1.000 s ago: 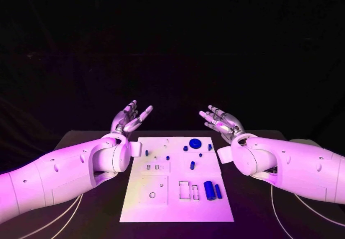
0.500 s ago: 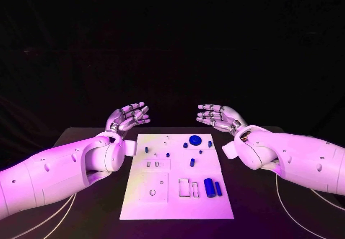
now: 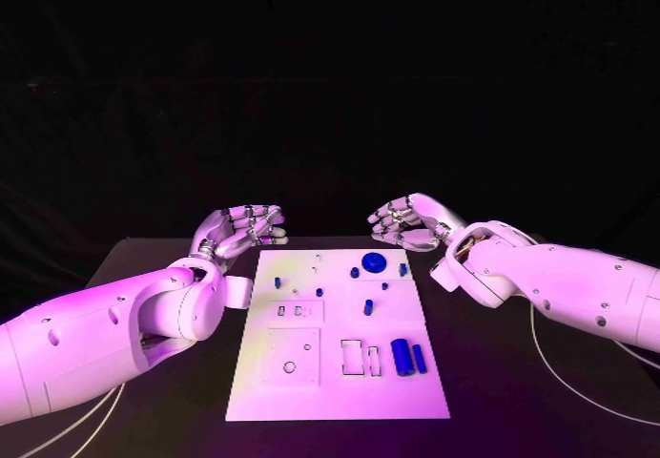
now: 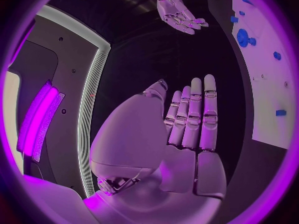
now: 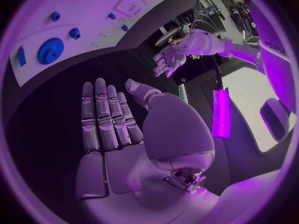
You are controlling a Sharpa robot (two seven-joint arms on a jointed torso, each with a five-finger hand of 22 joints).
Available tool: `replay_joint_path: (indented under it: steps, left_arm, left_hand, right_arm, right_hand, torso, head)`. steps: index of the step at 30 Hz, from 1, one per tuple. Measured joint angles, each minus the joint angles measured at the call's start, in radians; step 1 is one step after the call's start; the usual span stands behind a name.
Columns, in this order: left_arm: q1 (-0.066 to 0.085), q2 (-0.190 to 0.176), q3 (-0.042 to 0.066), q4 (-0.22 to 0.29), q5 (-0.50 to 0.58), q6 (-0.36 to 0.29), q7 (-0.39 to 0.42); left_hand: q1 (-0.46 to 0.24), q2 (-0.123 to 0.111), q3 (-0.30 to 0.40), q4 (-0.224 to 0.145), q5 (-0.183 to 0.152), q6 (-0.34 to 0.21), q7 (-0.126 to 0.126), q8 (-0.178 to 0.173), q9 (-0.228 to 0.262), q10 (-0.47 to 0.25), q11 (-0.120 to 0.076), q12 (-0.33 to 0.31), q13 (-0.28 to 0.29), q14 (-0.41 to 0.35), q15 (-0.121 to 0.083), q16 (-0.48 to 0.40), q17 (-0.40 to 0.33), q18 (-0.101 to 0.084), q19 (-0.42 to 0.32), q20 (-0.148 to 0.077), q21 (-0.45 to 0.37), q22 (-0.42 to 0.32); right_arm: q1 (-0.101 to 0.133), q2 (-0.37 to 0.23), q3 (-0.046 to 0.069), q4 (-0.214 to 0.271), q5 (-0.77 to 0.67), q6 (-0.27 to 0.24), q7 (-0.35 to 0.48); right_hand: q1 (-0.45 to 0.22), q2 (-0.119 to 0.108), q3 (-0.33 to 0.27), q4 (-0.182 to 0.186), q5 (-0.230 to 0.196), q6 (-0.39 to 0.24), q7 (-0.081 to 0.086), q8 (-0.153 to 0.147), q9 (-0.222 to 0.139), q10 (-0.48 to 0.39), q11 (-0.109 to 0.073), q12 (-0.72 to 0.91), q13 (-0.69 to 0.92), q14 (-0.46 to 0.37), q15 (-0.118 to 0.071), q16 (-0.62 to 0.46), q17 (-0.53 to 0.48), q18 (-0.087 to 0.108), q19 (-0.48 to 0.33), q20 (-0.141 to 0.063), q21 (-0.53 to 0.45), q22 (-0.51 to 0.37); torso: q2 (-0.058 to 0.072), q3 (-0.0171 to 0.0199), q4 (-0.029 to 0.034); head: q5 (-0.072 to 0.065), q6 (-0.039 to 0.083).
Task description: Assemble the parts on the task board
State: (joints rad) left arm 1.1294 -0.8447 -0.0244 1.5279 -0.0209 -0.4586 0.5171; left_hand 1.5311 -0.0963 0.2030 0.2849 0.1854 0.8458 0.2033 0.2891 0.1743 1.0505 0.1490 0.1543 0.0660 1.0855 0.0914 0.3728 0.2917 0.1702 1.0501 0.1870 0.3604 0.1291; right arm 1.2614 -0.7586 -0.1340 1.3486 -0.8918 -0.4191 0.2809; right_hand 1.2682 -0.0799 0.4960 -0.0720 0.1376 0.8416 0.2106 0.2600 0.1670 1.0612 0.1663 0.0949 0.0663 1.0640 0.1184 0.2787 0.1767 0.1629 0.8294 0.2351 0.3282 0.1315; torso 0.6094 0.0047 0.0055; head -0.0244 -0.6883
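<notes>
Hands raised empty beyond the board's far edge, nothing picked up yet.

Both arms reach out over the tabletop (image 3: 165, 420), the left hand (image 3: 242, 227) and the right hand (image 3: 407, 221) hanging in the air past the far corners of the task board (image 3: 276, 405), each with fingers partly curled and side by side, palm bare, holding nothing. They look to be on the move, I'd guess, before a first reach. The board lies flat between the arms. On it the blue parts wait loose: a gear (image 3: 374, 261) near the far edge with small pegs (image 3: 355, 273) around it, a short pin (image 3: 367, 307) at the middle, and two longer bars (image 3: 401, 358) lying side by side toward the near right, just beside empty rectangular slots (image 3: 352, 357). Assembly seems not to have begun.
</notes>
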Motion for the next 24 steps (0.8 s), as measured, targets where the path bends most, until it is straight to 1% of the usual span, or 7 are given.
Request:
replay_joint_path:
  steps: [4, 7, 10, 12, 15, 18, 24]
  left_arm:
    - [0.002, -0.018, 0.004, 0.039, -0.011, 0.009, -0.001]
    - [0.004, -0.030, 0.006, 0.064, -0.017, 0.015, -0.002]
    - [0.009, -0.042, 0.007, 0.086, -0.020, 0.020, -0.003]
    - [0.013, -0.048, 0.008, 0.097, -0.022, 0.023, -0.003]
    - [0.016, -0.057, 0.009, 0.112, -0.022, 0.027, -0.005]
    - [0.018, -0.061, 0.009, 0.122, -0.022, 0.030, -0.006]
    - [0.022, -0.071, 0.011, 0.139, -0.019, 0.037, -0.009]
  left_hand:
    - [-0.009, -0.009, 0.009, 0.002, -0.002, 0.007, 0.000, 0.000, 0.000, 0.019, -0.006, -0.007, 0.000, 0.021, -0.007, 0.009, 0.020, 0.000, 0.017, -0.007, 0.010, 0.006]
    - [-0.015, -0.015, 0.009, 0.002, -0.002, 0.007, 0.000, -0.003, 0.000, 0.024, -0.004, -0.013, 0.000, 0.021, -0.007, 0.009, 0.026, 0.000, 0.021, -0.010, 0.014, 0.006]
    - [-0.015, -0.015, 0.011, 0.005, -0.002, 0.007, 0.000, -0.006, 0.000, 0.024, -0.004, -0.016, 0.000, 0.021, -0.007, 0.009, 0.027, 0.000, 0.021, -0.010, 0.014, 0.006]
    - [-0.022, -0.022, 0.011, 0.005, -0.002, 0.007, 0.000, -0.006, 0.000, 0.024, -0.004, -0.021, 0.000, 0.021, -0.007, 0.009, 0.031, 0.000, 0.021, -0.010, 0.014, 0.006]
    - [-0.024, -0.024, 0.011, 0.005, -0.002, 0.007, 0.000, -0.009, -0.001, 0.024, -0.004, -0.022, 0.000, 0.021, -0.007, 0.009, 0.033, 0.000, 0.021, -0.010, 0.014, 0.006]
    - [-0.024, -0.024, 0.014, 0.002, -0.002, 0.005, 0.003, -0.011, -0.002, 0.024, -0.004, -0.027, 0.000, 0.021, -0.007, 0.009, 0.035, 0.000, 0.021, -0.010, 0.014, 0.006]
    - [-0.029, -0.028, 0.014, 0.002, -0.002, 0.003, 0.004, -0.015, -0.003, 0.024, -0.004, -0.031, 0.000, 0.017, -0.003, 0.009, 0.039, 0.000, 0.021, -0.010, 0.014, 0.006]
  right_arm:
    - [0.018, 0.009, 0.002, -0.005, -0.159, 0.034, -0.066]
    - [0.030, 0.017, 0.002, -0.004, -0.279, 0.065, -0.120]
    - [0.042, 0.025, 0.002, 0.000, -0.392, 0.096, -0.172]
    - [0.048, 0.031, 0.002, 0.004, -0.453, 0.111, -0.200]
    - [0.053, 0.041, 0.002, 0.009, -0.544, 0.131, -0.241]
    - [0.056, 0.051, 0.002, 0.010, -0.617, 0.147, -0.272]
    - [0.058, 0.076, 0.002, 0.002, -0.718, 0.173, -0.313]
  right_hand:
    - [0.001, -0.021, 0.006, -0.004, 0.000, 0.042, -0.001, 0.010, 0.009, 0.063, -0.021, -0.005, 0.005, 0.095, -0.030, 0.045, 0.042, 0.000, 0.078, -0.031, 0.047, 0.020]
    - [-0.009, -0.060, 0.001, 0.001, 0.008, 0.101, -0.031, 0.021, 0.028, 0.145, -0.059, -0.022, 0.019, 0.281, -0.087, 0.197, 0.179, 0.000, 0.233, -0.094, 0.175, 0.085]
    - [-0.011, -0.069, -0.004, 0.006, 0.025, 0.130, -0.050, 0.022, 0.047, 0.176, -0.082, -0.026, 0.037, 0.355, -0.113, 0.319, 0.292, 0.000, 0.299, -0.124, 0.256, 0.134]
    - [-0.015, -0.081, 0.001, 0.014, 0.027, 0.130, -0.050, 0.022, 0.056, 0.178, -0.084, -0.026, 0.045, 0.383, -0.117, 0.401, 0.367, 0.000, 0.325, -0.133, 0.292, 0.157]
    - [-0.017, -0.096, 0.016, 0.031, 0.027, 0.130, -0.050, 0.018, 0.075, 0.170, -0.077, -0.026, 0.062, 0.398, -0.117, 0.745, 0.712, 0.000, 0.364, -0.140, 0.399, 0.253]
    - [-0.024, -0.111, 0.028, 0.042, 0.027, 0.120, -0.041, 0.010, 0.090, 0.129, -0.072, -0.026, 0.067, 0.402, -0.112, 0.967, 0.947, -0.013, 0.435, -0.135, 0.593, 0.491]
    - [-0.019, -0.117, 0.031, 0.052, 0.027, 0.100, -0.037, -0.007, 0.112, 0.063, -0.058, -0.026, 0.067, 0.403, -0.104, 1.121, 1.117, -0.051, 0.506, -0.118, 0.822, 0.793]
  torso:
    - [0.018, 0.0006, 0.0042]
    - [0.032, 0.0012, 0.0082]
    - [0.045, 0.0017, 0.0119]
    - [0.055, 0.0018, 0.0140]
    - [0.066, 0.0019, 0.0161]
    - [0.078, 0.0023, 0.0186]
    - [0.098, 0.0027, 0.0248]
  head:
    - [-0.006, 0.004]
    - [-0.009, 0.006]
    - [-0.013, 0.010]
    - [-0.016, 0.013]
    - [-0.020, 0.018]
    - [-0.024, 0.022]
    - [-0.031, 0.026]
